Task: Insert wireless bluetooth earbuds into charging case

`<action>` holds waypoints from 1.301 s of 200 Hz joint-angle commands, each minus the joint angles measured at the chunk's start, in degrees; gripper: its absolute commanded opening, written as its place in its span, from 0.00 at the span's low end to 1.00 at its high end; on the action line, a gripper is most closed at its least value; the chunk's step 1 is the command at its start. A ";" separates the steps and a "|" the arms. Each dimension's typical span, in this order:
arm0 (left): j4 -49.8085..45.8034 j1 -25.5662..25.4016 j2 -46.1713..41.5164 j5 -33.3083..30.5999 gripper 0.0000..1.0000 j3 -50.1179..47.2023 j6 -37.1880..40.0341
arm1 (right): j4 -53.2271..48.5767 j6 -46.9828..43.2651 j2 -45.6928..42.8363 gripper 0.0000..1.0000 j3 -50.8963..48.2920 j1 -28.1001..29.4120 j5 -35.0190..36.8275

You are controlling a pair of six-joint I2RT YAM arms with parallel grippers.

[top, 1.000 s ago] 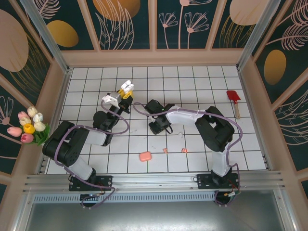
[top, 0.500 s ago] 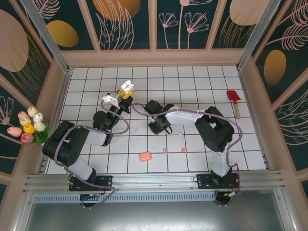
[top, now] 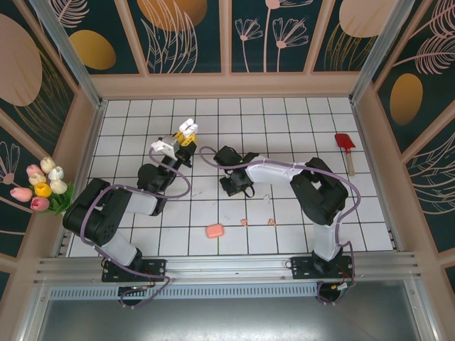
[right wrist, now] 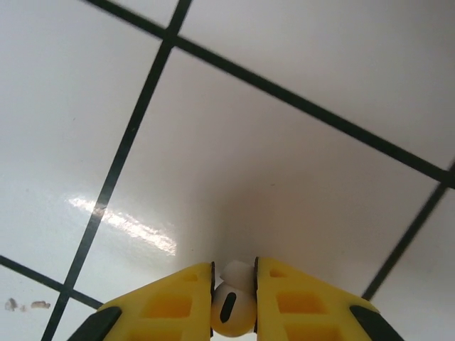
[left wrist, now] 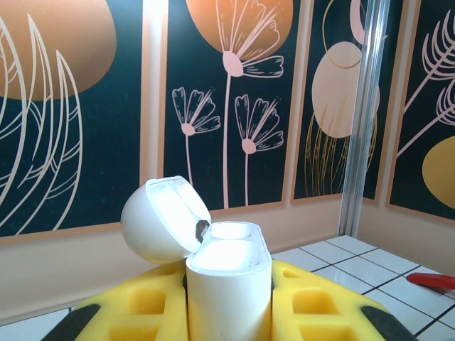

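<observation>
- The left gripper (left wrist: 229, 316) is pressed against the sides of the white charging case (left wrist: 229, 266). It holds the case upright and raised off the desk (top: 320, 121).
- The lid (left wrist: 165, 219) is swung back to the left, so the sockets face up. This seems meant to give the other arm an open target.
- The right gripper (right wrist: 234, 284) is down at the desk surface, near the middle of the tiled area. Its yellow fingers (right wrist: 170, 302) pinch a white earbud (right wrist: 232, 307) from both sides, with the bud's tip poking out between the pads.
- Judging by this pose, the step in hand is the pick. The earbud is clamped but not yet lifted toward the case.
- The bud is small and rounded, so the narrow grip could let it twist or slip when raised.
- Two pink earbuds (top: 244, 222) lie on the desk nearer the arm bases, just beside a closed pink case (top: 214, 231).
- A pale speck (top: 266, 199) lies near the right gripper. It is too small to tell what it is.
</observation>
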 commanded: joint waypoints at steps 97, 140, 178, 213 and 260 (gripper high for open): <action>8.47 0.17 0.18 1.61 0.00 1.18 -1.46 | 7.17 35.17 -12.49 0.14 -10.11 -3.56 5.20; 8.46 0.18 0.22 2.29 0.00 1.18 -1.95 | 12.89 42.25 -16.08 0.14 -15.49 -3.48 5.11; 8.35 0.13 0.13 4.14 0.00 1.35 -1.98 | 20.11 43.05 -22.71 0.15 -18.94 -3.56 5.74; 8.65 -0.09 0.58 7.28 0.00 1.87 -2.12 | 24.84 40.64 -28.72 0.16 -17.16 -3.73 5.53; 9.65 -1.05 1.92 9.79 0.00 2.54 -0.27 | 29.39 37.10 -33.12 0.18 -11.96 -4.59 2.91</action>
